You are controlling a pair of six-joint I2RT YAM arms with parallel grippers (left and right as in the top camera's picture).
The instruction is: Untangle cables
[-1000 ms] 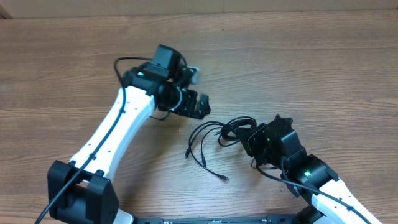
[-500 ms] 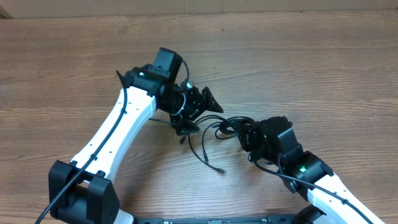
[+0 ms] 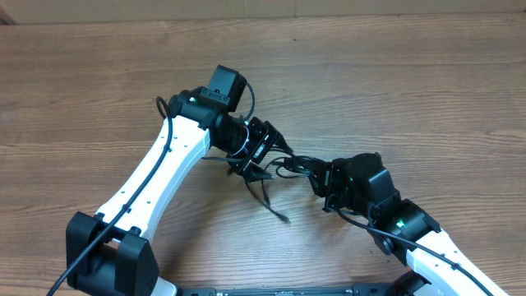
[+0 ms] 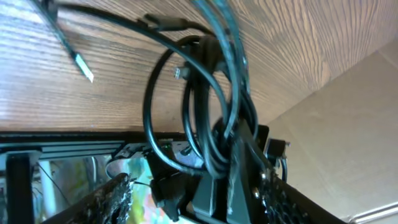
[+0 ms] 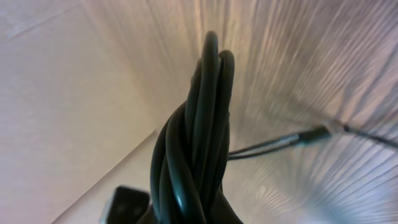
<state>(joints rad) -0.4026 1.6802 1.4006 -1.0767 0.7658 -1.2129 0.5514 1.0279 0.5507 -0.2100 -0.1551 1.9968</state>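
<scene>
left hand (image 3: 261, 154), right hand (image 3: 323, 182), black cables (image 3: 290, 167) between

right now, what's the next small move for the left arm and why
Probably close the left jaws on the cables beside the right jaws. The right jaws grip the twisted cable bundle, the left jaws sit at its other side, and strands run between them; a loose end trails free, so the left jaws must first grip the cables.

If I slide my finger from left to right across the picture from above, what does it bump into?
left arm → left gripper → cables → right gripper → right arm
</scene>
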